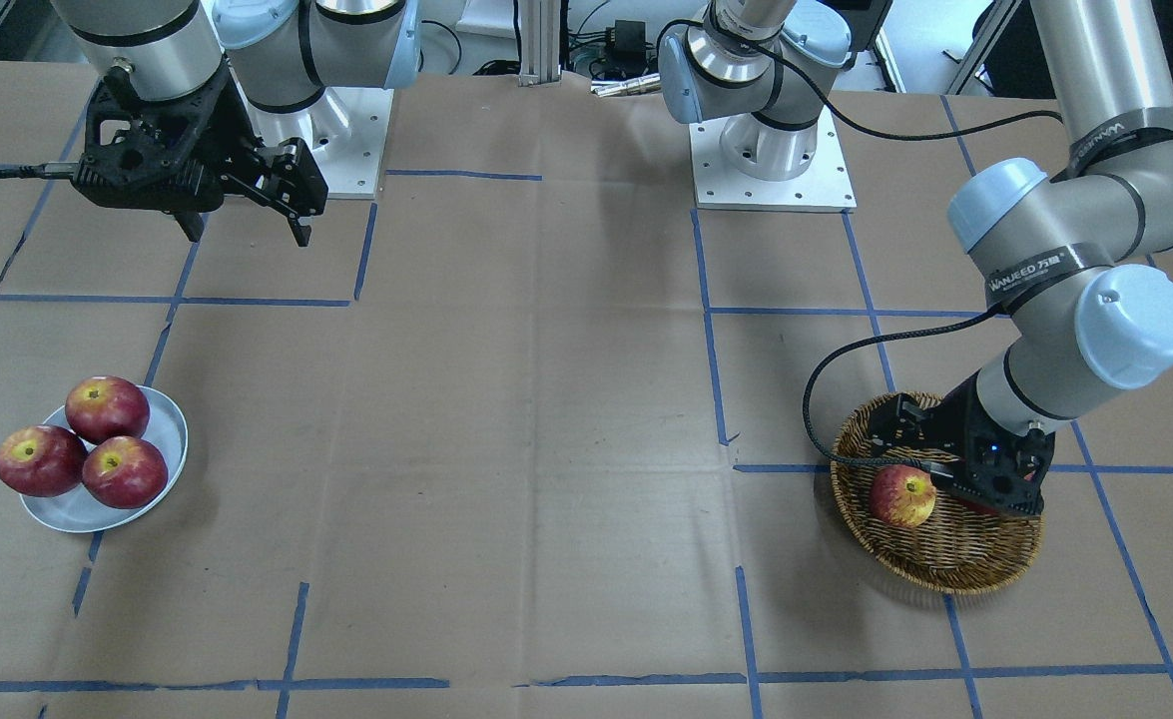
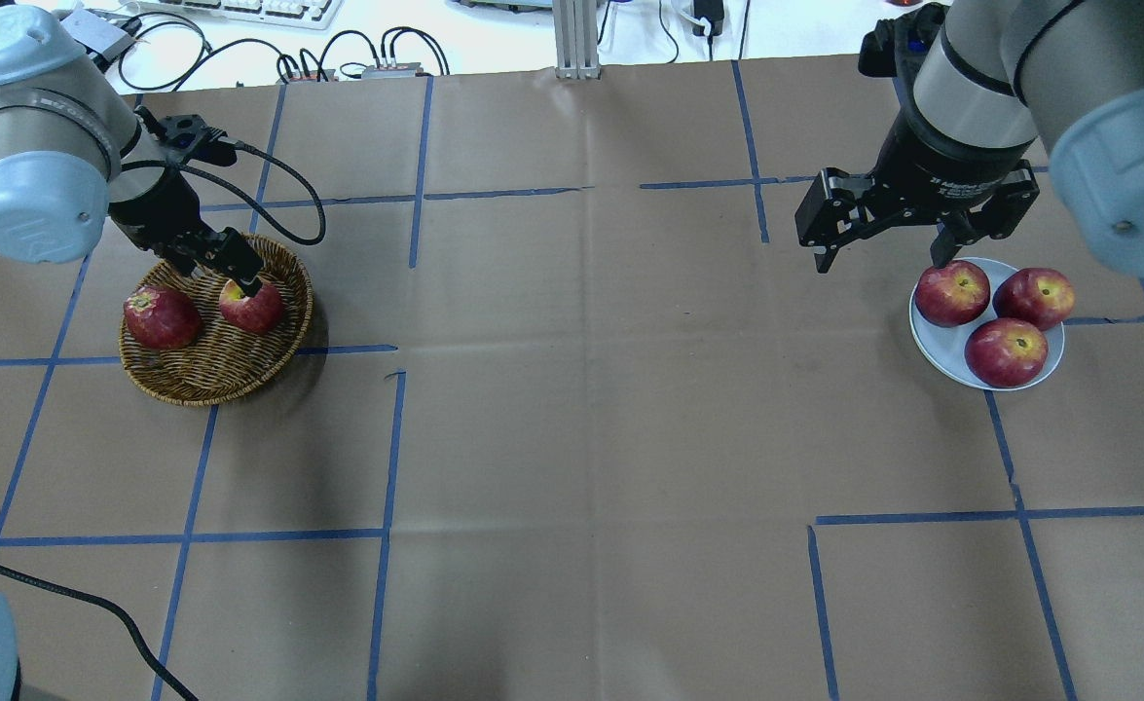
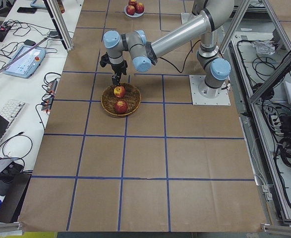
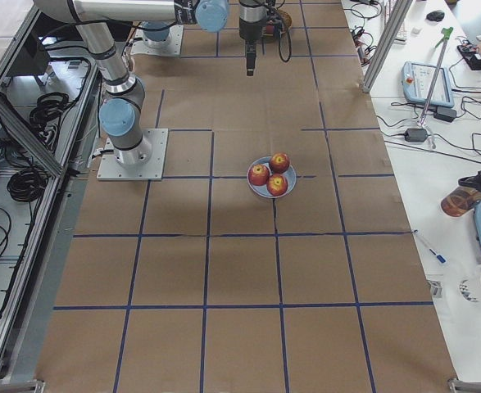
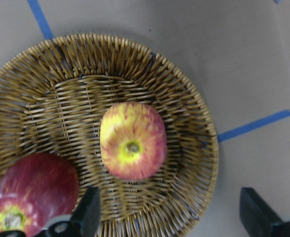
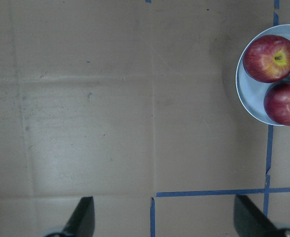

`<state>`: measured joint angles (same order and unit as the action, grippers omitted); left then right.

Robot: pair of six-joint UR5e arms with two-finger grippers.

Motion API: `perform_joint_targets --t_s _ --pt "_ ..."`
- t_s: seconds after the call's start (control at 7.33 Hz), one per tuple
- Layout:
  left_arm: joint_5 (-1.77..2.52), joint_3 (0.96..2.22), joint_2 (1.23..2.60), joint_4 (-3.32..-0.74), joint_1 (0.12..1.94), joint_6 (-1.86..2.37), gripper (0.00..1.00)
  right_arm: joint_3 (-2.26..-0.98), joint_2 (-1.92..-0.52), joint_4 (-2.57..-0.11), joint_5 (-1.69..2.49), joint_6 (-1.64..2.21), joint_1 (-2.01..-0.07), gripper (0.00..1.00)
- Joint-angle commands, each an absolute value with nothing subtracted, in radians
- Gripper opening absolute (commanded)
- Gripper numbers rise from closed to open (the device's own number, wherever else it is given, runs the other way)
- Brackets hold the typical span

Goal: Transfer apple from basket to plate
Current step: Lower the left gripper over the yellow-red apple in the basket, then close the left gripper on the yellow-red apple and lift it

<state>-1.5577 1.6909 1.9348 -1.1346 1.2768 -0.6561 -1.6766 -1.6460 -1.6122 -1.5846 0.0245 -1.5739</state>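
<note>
The apple [image 5: 133,140], red with large yellow patches, lies in the middle of the wicker basket [image 5: 184,94], next to a dark red apple [image 5: 33,192]. My left gripper [image 5: 172,217] hangs open and empty just above the basket. In the overhead view it [image 2: 226,268] stands over the apple [image 2: 250,305] in the basket [image 2: 211,375]. In the front view the apple [image 1: 902,495] shows beside the gripper. The pale grey-blue plate [image 2: 932,341] holds three dark red apples. My right gripper [image 2: 883,248] is open and empty, above the table beside the plate's edge.
Brown paper with blue tape lines covers the table. In the right wrist view the plate [image 6: 248,98] sits at the right edge. The arms' base plates [image 1: 771,170] stand at the robot's side of the table. Cables and keyboards lie beyond the far edge.
</note>
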Motion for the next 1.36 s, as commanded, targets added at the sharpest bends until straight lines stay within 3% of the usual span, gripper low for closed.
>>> perform_joint_targets --t_s 0.0,0.55,0.82,0.95,1.09,1.23 --pt "-1.555 1.69 2.0 -1.069 1.276 -0.66 0.99 -1.677 -1.646 -1.612 -1.585 0.025 -1.574 1.0" --pt "-1.565 1.709 2.06 -0.971 1.276 -0.713 0.98 -1.677 -1.646 -1.612 -1.585 0.025 -1.574 1.0" --pt "-1.575 1.721 2.066 -0.988 1.275 -0.718 0.91 -1.677 -1.646 -1.612 -1.585 0.025 -1.574 1.0" --pt "-1.577 1.721 2.069 -0.991 1.252 -0.718 0.74 -1.677 -1.644 -1.612 -1.585 0.025 -1.574 1.0" --pt "-1.577 1.724 2.068 -0.996 1.246 -0.718 0.5 -1.677 -1.646 -1.612 -1.585 0.025 -1.574 1.0" --pt "-1.58 1.726 2.063 -1.015 1.246 -0.716 0.39 -1.677 -1.644 -1.612 -1.585 0.025 -1.574 1.0"
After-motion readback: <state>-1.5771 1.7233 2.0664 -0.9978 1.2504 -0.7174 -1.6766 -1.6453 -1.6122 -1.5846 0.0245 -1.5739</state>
